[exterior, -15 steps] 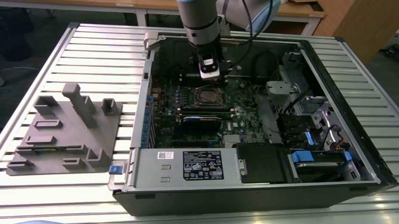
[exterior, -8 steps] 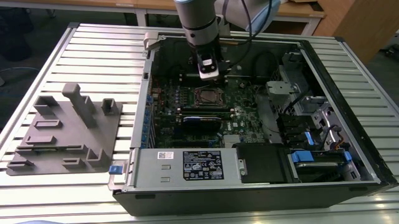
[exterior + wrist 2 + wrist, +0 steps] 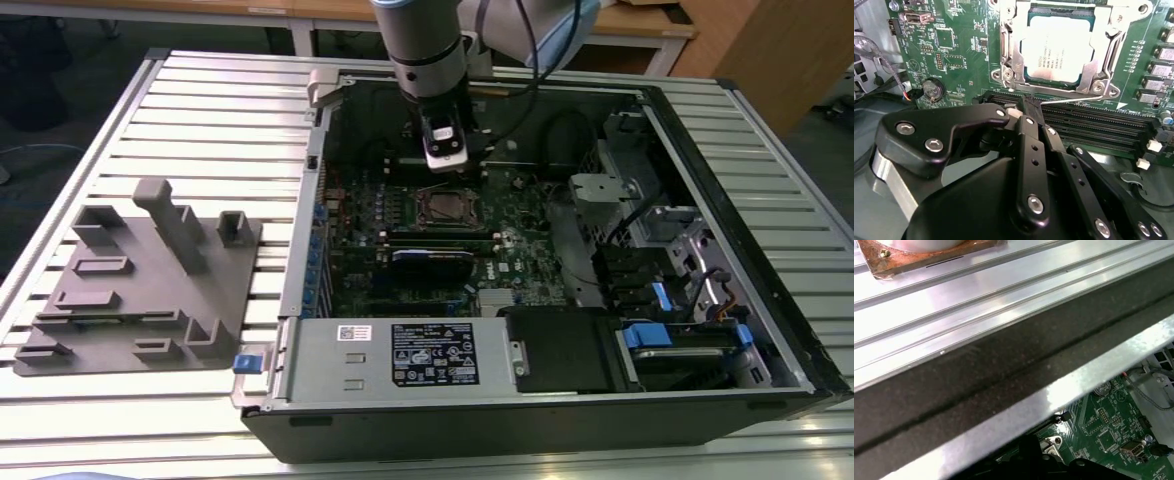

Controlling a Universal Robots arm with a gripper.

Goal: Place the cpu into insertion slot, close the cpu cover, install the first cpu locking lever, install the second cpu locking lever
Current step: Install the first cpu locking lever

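Open black PC tower case [image 3: 747, 300] fills centre-right of exterior view, lying on slatted aluminium table [image 3: 214, 110]. Green motherboard [image 3: 954, 45] partly hidden by black gripper [image 3: 1026, 107] w/ fingers closed together at the thin metal locking lever. Square silver-grey cpu [image 3: 1056, 47] sits in metal-rimmed insertion slot [image 3: 1009, 75], top centre of second wrist view; print too small to read.

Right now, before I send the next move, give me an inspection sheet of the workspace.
Surface: slatted metal table, carrying an open computer case.
Job's things: cpu sits in the insertion slot; cpu cover lies closed around it.
Clutter: grey fixture block on the exterior view's left.
Grippers: gripper shut at the cpu locking lever, beside the socket.
Cables: thin wires at the board's edge.
Surroundings: wooden desks behind.
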